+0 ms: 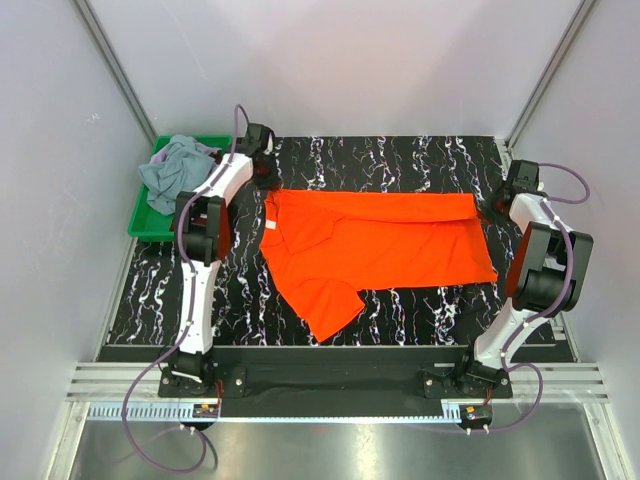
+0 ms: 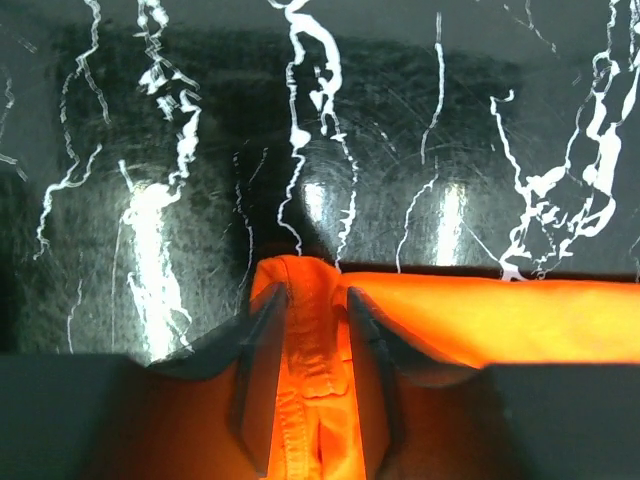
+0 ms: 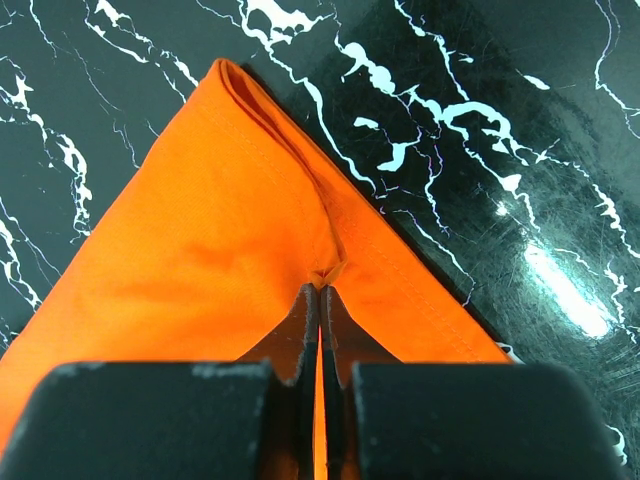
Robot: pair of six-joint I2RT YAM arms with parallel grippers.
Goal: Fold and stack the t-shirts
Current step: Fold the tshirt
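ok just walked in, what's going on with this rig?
Both arms are on the bright orange-red cloth t-shirt, laid out on the black white-veined table. The left gripper pinches a bunched seam at the shirt's far left corner. The right gripper is shut on its far right corner. A crumpled grey-blue cloth shirt sits in the green plastic bin. Nothing is stacked yet.

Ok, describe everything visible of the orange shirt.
The orange shirt is soft bright cloth, short-sleeved, spread lengthwise on the table, collar with white label toward the left, one sleeve pointing near. Its far edge looks folded over. The left gripper pinches the far collar-side corner, the right gripper the far hem corner.
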